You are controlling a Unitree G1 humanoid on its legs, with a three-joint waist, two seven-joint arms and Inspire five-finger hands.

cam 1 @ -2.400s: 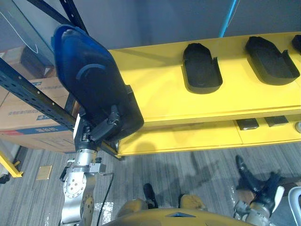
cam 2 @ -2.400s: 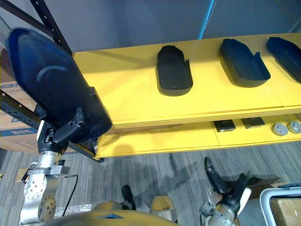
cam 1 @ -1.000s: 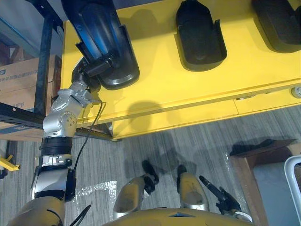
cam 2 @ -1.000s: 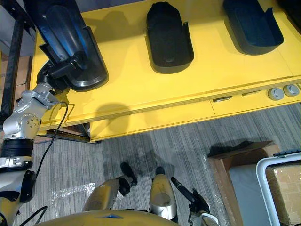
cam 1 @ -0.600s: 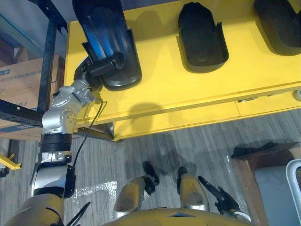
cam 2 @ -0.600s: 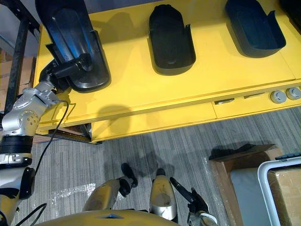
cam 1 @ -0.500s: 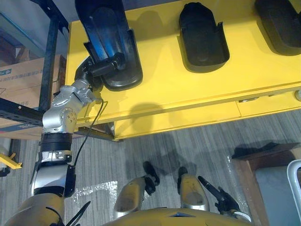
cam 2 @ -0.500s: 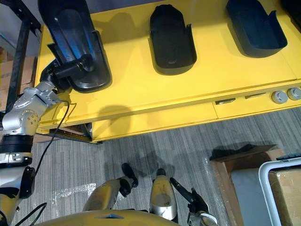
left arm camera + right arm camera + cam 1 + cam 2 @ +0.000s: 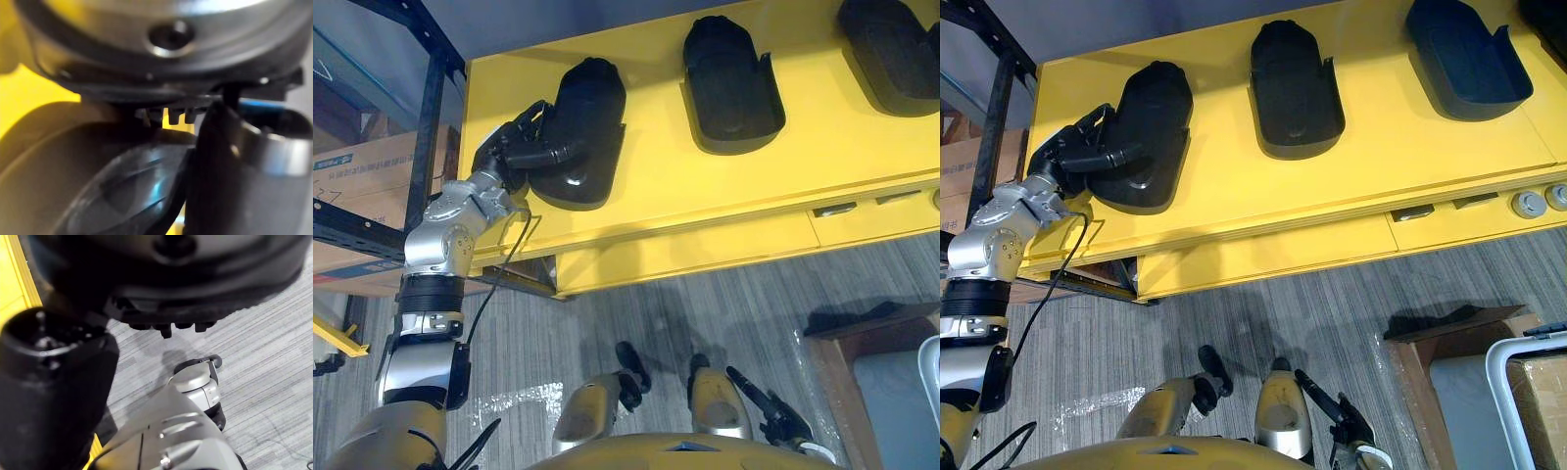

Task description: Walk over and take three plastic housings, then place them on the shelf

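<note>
Four black plastic housings lie on the yellow shelf (image 9: pixel 705 186). The leftmost housing (image 9: pixel 582 137) rests flat near the shelf's left end. My left hand (image 9: pixel 514 149) is at its left edge, with the fingers spread straight and the thumb lying across its rim, so the hand is open. The next two housings lie hollow side up, well apart from both hands. My right hand (image 9: pixel 1344 423) hangs low over the floor with straight fingers and holds nothing.
A black rack upright (image 9: pixel 426 127) stands just left of the shelf, with cardboard boxes (image 9: pixel 357 171) behind it. A lower yellow shelf carries small metal parts (image 9: pixel 1528 203). A brown box (image 9: pixel 881 343) and a white-framed cart (image 9: pixel 1528 392) stand on the grey floor to the right.
The leftmost housing has gone from tilted up in my left hand to lying flat on the shelf. The left hand's fingers have straightened off it. The right hand has moved down and sideways.
</note>
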